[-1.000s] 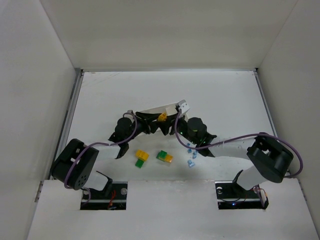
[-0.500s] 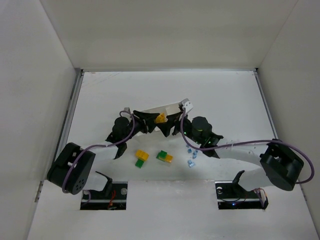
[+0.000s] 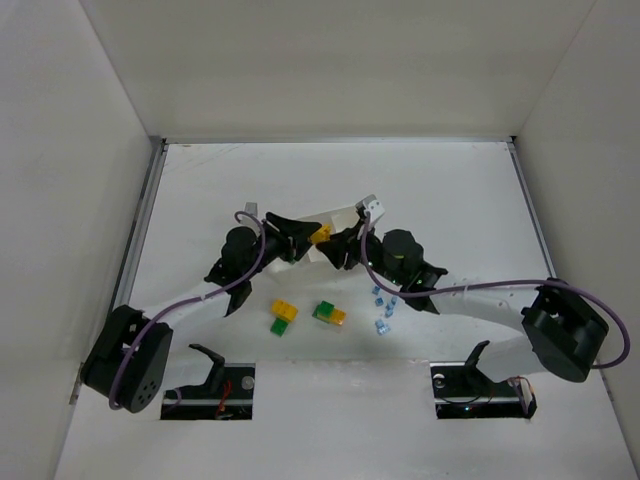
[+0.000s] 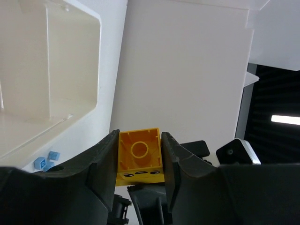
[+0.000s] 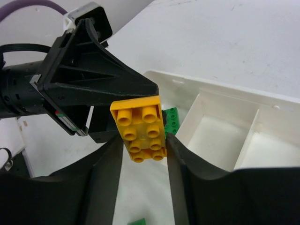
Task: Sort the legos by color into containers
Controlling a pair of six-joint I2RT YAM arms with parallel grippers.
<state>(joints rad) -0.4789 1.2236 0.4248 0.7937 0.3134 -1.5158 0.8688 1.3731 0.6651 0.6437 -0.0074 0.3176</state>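
My left hand (image 4: pixel 139 140) is clenched on a yellow rectangular plastic brick (image 4: pixel 139 158). In my left wrist view the brick sits right between the two black fingers, each pressing one of its long sides, with its hollow underside towards that camera. My right hand (image 5: pixel 143 143) grasps the same brick from the opposite side. In my right wrist view its fingers hug the lower half and the studded top faces that camera, while the tip of the left hand meets the brick from behind. From overhead the brick hangs clear of the white tabletop (image 3: pixel 450 190), exactly where my two hands meet nose to nose. It is over the middle of the small white rectangular plastic tray with thin dividers (image 5: pixel 211 86). A small green plastic brick (image 5: pixel 172 119) shows just behind the yellow one, apparently in the tray's end compartment nearest my left hand. Nearer my bases, loose on the tabletop, lie a yellow-and-green stacked pair of bricks (image 3: pixel 284 315) and, just beside it, a green-and-yellow pair (image 3: pixel 329 314). A cluster of tiny pale blue translucent bricks (image 3: pixel 383 306) lies under my right forearm.
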